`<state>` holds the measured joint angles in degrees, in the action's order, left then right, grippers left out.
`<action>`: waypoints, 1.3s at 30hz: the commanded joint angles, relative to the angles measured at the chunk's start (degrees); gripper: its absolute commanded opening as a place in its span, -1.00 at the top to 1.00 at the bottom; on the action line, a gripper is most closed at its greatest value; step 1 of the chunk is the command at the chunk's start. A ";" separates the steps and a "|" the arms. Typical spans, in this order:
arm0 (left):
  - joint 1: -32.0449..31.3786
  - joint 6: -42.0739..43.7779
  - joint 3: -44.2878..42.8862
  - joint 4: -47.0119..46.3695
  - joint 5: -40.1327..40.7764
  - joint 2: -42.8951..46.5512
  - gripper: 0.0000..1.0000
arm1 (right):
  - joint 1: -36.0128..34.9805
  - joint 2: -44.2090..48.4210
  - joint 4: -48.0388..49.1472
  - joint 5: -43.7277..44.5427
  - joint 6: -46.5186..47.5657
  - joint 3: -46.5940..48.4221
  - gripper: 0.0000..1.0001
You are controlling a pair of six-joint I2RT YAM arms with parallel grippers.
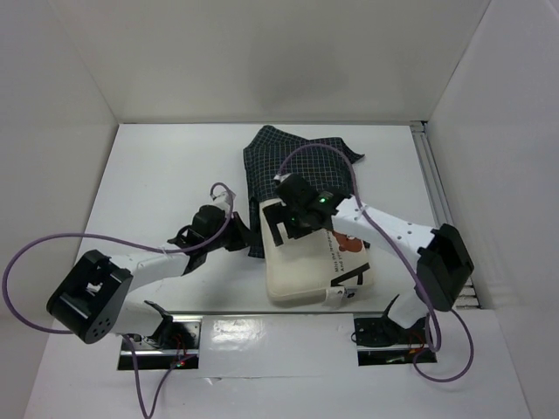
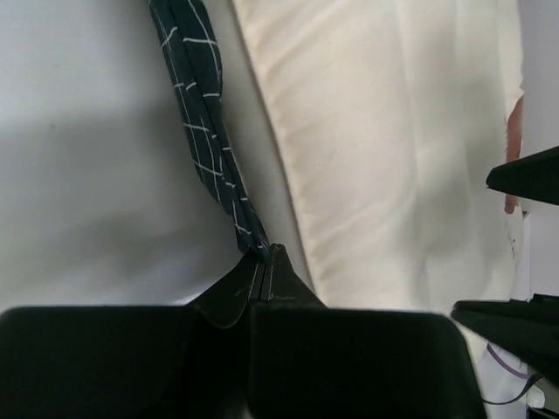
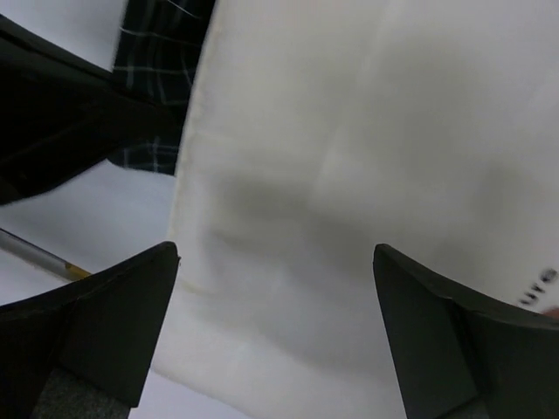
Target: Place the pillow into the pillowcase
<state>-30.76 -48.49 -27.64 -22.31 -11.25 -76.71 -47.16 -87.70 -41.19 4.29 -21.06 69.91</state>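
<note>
Two arms meet at the centre of the top view. The left gripper [image 2: 265, 260] has its fingers pressed together on a thin edge of the pillowcase [image 2: 205, 131], which runs to the top of the left wrist frame beside the pillow [image 2: 393, 148]. The right gripper [image 3: 275, 253] is spread wide just over the pillow's cream face, gripping nothing. From above, the pillow lies centre-right on the table [image 1: 157, 175], its upper end meeting the checked pillowcase spread toward the upper centre
</note>
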 commanded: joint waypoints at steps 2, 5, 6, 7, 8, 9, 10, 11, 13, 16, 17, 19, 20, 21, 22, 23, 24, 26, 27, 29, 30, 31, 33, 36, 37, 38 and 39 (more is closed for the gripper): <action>0.18 -1.70 1.10 -4.41 -2.55 1.47 1.00 | -4.35 -7.29 3.84 7.91 -4.42 6.20 -1.00; 0.18 -1.70 2.58 -5.46 -2.55 1.99 1.00 | -5.83 -11.69 8.55 8.62 -5.92 6.99 -1.00; 0.18 -1.70 2.59 -5.47 -3.08 2.00 1.00 | -4.88 -14.49 9.89 7.23 -5.92 6.21 -0.96; 0.18 -2.31 3.46 -6.34 -3.08 2.78 1.00 | -4.00 -16.34 10.51 6.35 -5.92 6.20 -0.54; 0.18 -2.31 3.47 -6.96 -4.39 3.31 1.00 | -3.04 -18.28 10.52 5.82 -6.45 7.34 -0.02; 0.18 -2.31 4.08 -7.57 -5.36 4.01 1.00 | -1.46 -21.08 9.91 7.12 -6.45 10.22 0.61; 0.18 -2.31 4.08 -7.58 -6.50 4.02 1.00 | -0.32 -21.80 9.20 8.26 -6.45 12.16 1.00; 0.18 -2.31 4.08 -7.58 -9.12 4.98 1.00 | 1.00 -21.81 7.89 8.27 -5.23 14.44 1.00; 0.18 -3.88 2.95 -8.27 -12.38 8.05 1.00 | 4.94 -20.76 5.87 9.93 -2.94 25.06 1.00; 0.18 -4.94 -1.16 -6.72 -18.01 13.05 1.00 | 6.29 -20.84 -1.94 14.84 1.00 47.74 1.00; 0.18 -4.95 -2.15 -6.00 -18.63 14.29 1.00 | 6.29 -21.71 -4.23 14.87 1.80 53.52 1.00; 0.18 -5.65 -2.86 -6.00 -21.17 16.40 1.00 | 4.89 -23.21 -9.07 15.39 2.60 60.49 1.00; 0.18 -7.04 -2.86 -6.69 -22.06 17.72 1.00 | 3.49 -23.22 -7.43 14.26 2.60 57.74 1.00; 0.18 -7.06 -2.86 -6.70 -23.46 18.25 1.00 | 2.69 -23.22 -4.80 13.12 2.60 52.49 1.00; 0.18 -7.06 -1.38 -7.31 -23.47 18.26 1.00 | 1.90 -22.26 -1.56 11.98 1.91 46.17 1.00; 0.18 -7.75 -0.32 -7.31 -23.99 19.13 1.00 | 1.20 -22.25 4.91 8.40 -0.10 33.75 1.00; 0.79 -7.76 0.73 -7.84 -24.00 20.01 1.00 | 1.19 -23.73 7.41 6.88 -1.60 29.10 1.00; 1.40 -9.86 5.56 -9.59 -24.61 20.54 1.00 | 1.19 -28.46 11.38 2.59 -5.55 21.45 1.00; 1.41 -10.74 7.23 -11.69 -25.14 21.41 1.00 | 1.19 -29.80 14.53 0.91 -6.44 20.54 1.00; 2.02 -11.97 10.92 -12.32 -25.66 22.74 1.00 | 1.19 -31.91 16.75 -1.21 -7.85 20.79 1.00; 2.81 -11.98 11.55 -12.32 -25.67 23.26 1.00 | 1.19 -32.44 16.76 -1.22 -8.47 22.27 1.00; 3.34 -11.98 11.55 -11.19 -26.28 23.79 1.00 | 1.19 -32.97 15.19 -0.26 -8.47 24.38 1.00; 5.01 -11.10 10.07 -9.87 -26.89 24.41 1.00 | 3.20 -32.97 12.29 0.89 -8.47 31.76 1.00; 5.80 -10.57 4.71 -8.37 -28.22 23.62 1.00 | 5.49 -29.03 10.96 2.72 -7.78 40.46 1.00; 5.80 -9.96 2.70 -7.85 -28.91 22.84 1.00 | 6.02 -27.45 8.95 4.74 -6.99 44.57 1.00; 5.80 -9.96 2.68 -7.84 -29.62 22.83 1.00 | 6.02 -27.44 7.89 4.76 -6.98 44.61 1.00; 5.80 -11.52 2.68 -8.89 -29.62 22.31 1.00 | 5.15 -25.87 7.27 6.15 -6.19 45.83 1.00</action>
<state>-24.23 -57.58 -21.41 -24.95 -32.10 -55.18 -44.12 -120.36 -35.97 2.76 -27.44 109.32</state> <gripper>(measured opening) 0.026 0.019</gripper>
